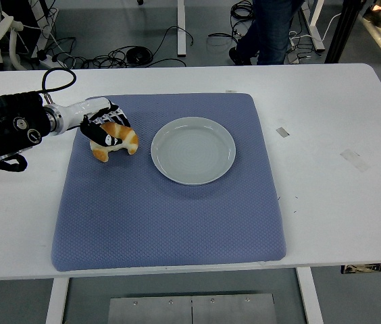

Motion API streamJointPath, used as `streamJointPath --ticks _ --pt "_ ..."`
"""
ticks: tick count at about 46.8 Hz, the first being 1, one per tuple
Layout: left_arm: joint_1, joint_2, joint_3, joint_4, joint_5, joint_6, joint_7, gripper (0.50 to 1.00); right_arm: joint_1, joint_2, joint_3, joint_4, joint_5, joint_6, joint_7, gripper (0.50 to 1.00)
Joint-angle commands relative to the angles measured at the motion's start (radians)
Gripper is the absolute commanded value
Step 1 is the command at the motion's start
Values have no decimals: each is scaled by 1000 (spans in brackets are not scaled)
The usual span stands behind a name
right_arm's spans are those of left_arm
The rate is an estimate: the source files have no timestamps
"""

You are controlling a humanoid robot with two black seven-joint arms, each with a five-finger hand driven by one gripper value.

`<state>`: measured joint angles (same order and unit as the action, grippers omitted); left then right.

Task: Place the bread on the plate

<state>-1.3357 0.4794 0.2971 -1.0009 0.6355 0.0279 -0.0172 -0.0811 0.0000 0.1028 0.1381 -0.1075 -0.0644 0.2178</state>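
Blue mat [170, 209] covers the white table [325, 196]. Near its left edge, the croissant [116, 140] is gripped by the left hand [104, 127]. The plate [193, 150] is not yet reached

A long white table [325, 202] carries a square blue-grey textured fabric mat [170, 216]. On the mat's upper middle sits a round pale grey-green ceramic plate [193, 150], with nothing on it. Just left of the plate, apart from its rim, lies a golden-brown croissant-shaped bread [118, 141] with pale patches. The robot's black-and-white left hand [101, 125] comes in from the left edge and its fingers curl over the bread from the upper left, gripping it. A black cable loops above the arm's wrist. Beyond the table's far edge, cables lie on a grey floor, and a person's dark trouser legs [271, 30] stand there.
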Motion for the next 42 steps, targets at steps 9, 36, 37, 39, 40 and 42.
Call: streamJointPath --ticks 9,36,37,39,40,42 --pt "-37 15 -6 -1 0 -5 25 577 0 0 0 0 0 0 0 1000" --pt "-79 -114 -59 -2 15 -5 37 580 0 0 0 0 0 0 0 1000" --pt "-79 -122 -59 -2 15 -5 37 580 0 0 0 0 0 0 0 1000" --pt "-79 -140 -58 -1 16 -5 37 580 0 0 0 0 0 0 0 1000" --pt "-79 -148 -56 -1 16 -5 37 580 0 0 0 0 0 0 0 1000" --pt "-79 -166 -53 -1 16 -5 39 580 0 0 0 0 0 0 0 1000"
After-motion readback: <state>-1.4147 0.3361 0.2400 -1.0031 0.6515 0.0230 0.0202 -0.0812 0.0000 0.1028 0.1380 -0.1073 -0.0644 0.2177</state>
